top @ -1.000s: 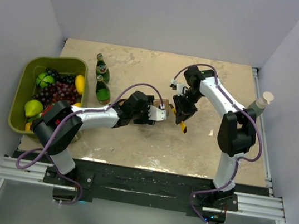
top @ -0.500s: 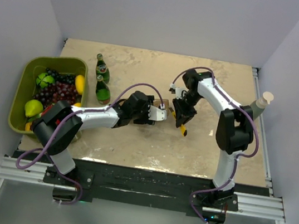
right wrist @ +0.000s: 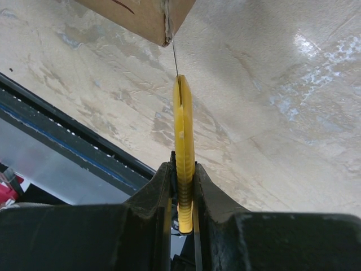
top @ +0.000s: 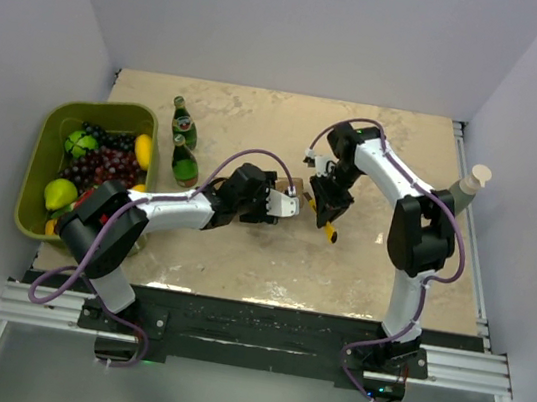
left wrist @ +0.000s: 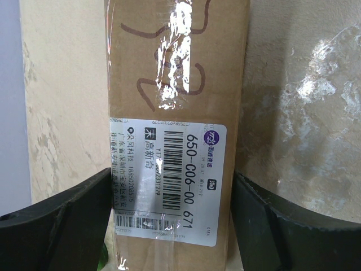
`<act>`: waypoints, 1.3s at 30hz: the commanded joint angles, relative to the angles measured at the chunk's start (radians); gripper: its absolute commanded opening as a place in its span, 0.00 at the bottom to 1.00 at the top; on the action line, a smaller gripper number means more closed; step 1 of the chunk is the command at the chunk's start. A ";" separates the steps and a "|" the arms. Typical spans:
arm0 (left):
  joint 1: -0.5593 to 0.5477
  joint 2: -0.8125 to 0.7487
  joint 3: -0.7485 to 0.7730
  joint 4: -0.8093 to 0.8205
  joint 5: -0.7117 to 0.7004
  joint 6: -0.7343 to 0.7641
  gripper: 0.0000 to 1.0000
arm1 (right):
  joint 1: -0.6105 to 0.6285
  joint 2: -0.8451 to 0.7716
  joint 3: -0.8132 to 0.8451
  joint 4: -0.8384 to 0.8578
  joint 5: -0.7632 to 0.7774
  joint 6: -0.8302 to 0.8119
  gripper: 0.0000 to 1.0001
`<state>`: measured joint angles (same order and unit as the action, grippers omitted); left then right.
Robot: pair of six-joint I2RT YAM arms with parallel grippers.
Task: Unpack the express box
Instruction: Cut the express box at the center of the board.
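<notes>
Cardboard, stiff and likely light, the express box (left wrist: 175,113) suits the wide left jaws' clasp across its long sides; right jaws pinch a yellow utility knife (right wrist: 184,141).

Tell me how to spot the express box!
Look at the middle of the tan table. The express box lies there, clamped in the left hand. It's brown cardboard with a white barcode label, unlike the slim yellow utility knife the right hand holds beside it.
</notes>
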<state>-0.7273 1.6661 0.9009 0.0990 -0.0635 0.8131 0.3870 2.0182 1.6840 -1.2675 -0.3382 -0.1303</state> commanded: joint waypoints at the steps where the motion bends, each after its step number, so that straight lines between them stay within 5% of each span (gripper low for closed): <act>1: -0.004 0.015 -0.022 -0.036 0.014 0.006 0.00 | 0.004 -0.032 0.075 0.008 0.031 0.005 0.00; 14: -0.004 0.015 -0.022 -0.039 0.025 0.006 0.00 | 0.004 -0.019 0.095 0.020 0.022 0.003 0.00; 23: -0.006 0.021 -0.016 -0.033 0.022 0.001 0.00 | 0.018 -0.015 -0.095 -0.026 0.019 -0.043 0.00; 39: -0.007 0.024 -0.020 -0.030 0.021 -0.005 0.00 | 0.004 -0.138 -0.011 0.008 0.093 -0.009 0.00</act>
<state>-0.7280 1.6672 0.9009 0.1001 -0.0643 0.8211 0.4202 1.9682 1.5841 -1.2720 -0.2802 -0.1715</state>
